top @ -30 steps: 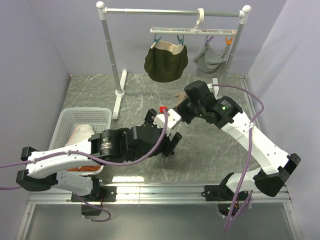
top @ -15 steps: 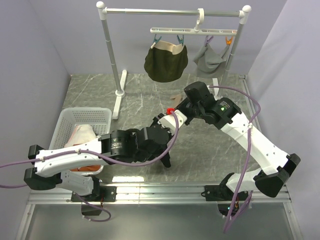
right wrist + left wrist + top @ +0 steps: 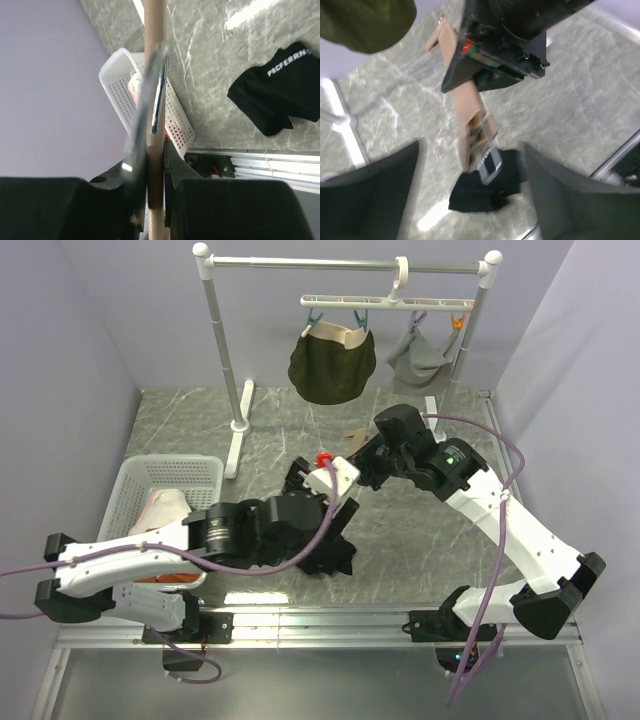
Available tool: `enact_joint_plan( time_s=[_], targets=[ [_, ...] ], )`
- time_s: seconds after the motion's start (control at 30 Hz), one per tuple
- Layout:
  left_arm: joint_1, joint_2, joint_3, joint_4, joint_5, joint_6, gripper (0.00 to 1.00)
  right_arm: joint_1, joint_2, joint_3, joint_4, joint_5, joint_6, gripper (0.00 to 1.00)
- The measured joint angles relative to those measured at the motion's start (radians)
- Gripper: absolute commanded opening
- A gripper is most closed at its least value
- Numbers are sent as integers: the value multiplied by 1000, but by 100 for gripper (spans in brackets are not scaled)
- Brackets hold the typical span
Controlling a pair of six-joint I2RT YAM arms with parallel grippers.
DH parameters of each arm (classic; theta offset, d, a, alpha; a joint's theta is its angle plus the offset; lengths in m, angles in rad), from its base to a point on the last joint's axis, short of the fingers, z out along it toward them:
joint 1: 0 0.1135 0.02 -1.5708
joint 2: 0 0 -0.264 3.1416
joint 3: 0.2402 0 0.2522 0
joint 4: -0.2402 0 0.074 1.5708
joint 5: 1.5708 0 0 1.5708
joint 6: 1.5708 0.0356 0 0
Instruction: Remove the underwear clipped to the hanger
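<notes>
At the left of the overhead view, the white basket (image 3: 172, 462) is where it was a second ago. My left arm has swung since half a second ago: its wrist now sits a little further left, near centre frame. The left gripper (image 3: 471, 150) is spread wide with nothing between its fingers.

Just below that wrist, the black briefs (image 3: 336, 556) lie bunched on the counter (image 3: 420, 540). More dark fabric shows there than half a second ago. In the left wrist view, a separate tan object (image 3: 470, 117) runs from over the pile up to the other arm.

Above centre, the olive briefs (image 3: 330, 368) hang clipped to the hanger (image 3: 400, 302), unchanged.

Right of centre, the right gripper (image 3: 154, 150) is clamped on the tan object, which passes straight up between its fingers. That arm has edged slightly toward the right of the frame.

At the upper right, the grey briefs (image 3: 425, 358) remain clipped to the hanger as before.
</notes>
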Motion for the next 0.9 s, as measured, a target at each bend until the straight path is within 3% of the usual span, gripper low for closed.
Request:
enact_joint_plan(
  time_s=[0.23, 0.33, 0.47, 0.73, 0.9],
  targets=[
    [-2, -224, -109, 72, 97, -117, 99, -84, -83, -81, 16, -5, -45, 0],
    [0, -243, -119, 64, 164, -171, 99, -137, -149, -144, 0, 13, -80, 0],
    [0, -135, -183, 56, 280, -259, 99, -213, -262, -217, -52, 76, -134, 0],
    [43, 316, -334, 21, 517, -344, 99, -256, -390, -225, -111, 166, -224, 0],
    [121, 335, -369, 41, 550, -341, 99, -258, -393, -226, -115, 174, -254, 0]
  ],
)
